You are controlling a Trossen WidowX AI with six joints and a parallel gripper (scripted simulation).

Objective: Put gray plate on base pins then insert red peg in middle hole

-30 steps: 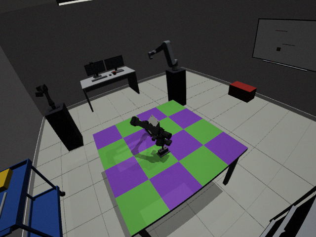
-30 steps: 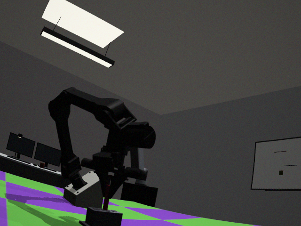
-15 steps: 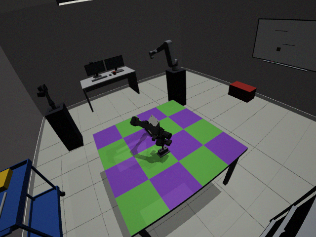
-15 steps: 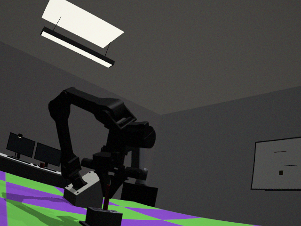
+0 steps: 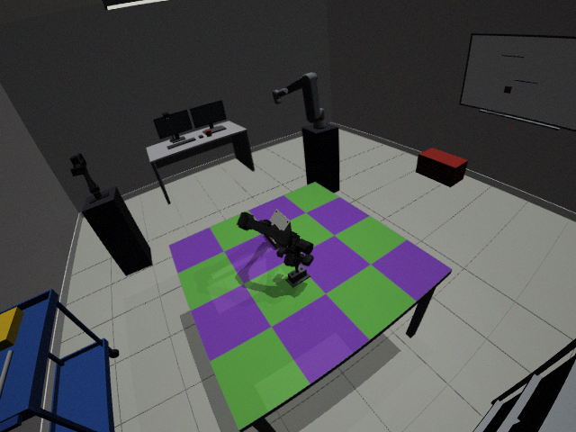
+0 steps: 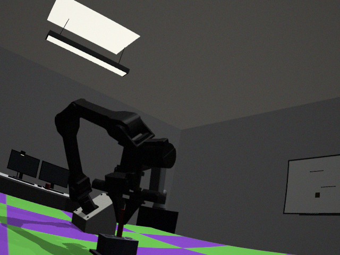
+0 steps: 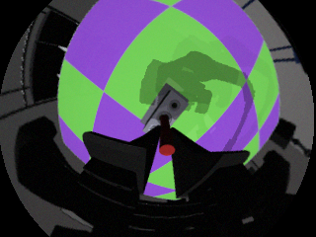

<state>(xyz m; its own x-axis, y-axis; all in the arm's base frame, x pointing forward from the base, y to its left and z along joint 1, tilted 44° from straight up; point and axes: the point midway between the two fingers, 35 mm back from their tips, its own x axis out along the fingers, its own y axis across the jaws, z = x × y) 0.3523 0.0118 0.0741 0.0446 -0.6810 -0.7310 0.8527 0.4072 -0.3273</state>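
right over the base (image 6: 116, 245) on the checkered bench (image 5: 372, 297), the tool (image 7: 162, 152) is pinching the red peg (image 6: 120, 222) upright, its lower end going into the middle hole of the gray plate (image 7: 173, 102), which is lying flat on top of the base.

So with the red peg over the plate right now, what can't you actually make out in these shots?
- Peg depth: exterior view, the red peg meets the plate, but its tip is hidden.
- The two pins: too small in the top view, covered in the wrist view.
- Gripper contact: fingers crowd the peg.
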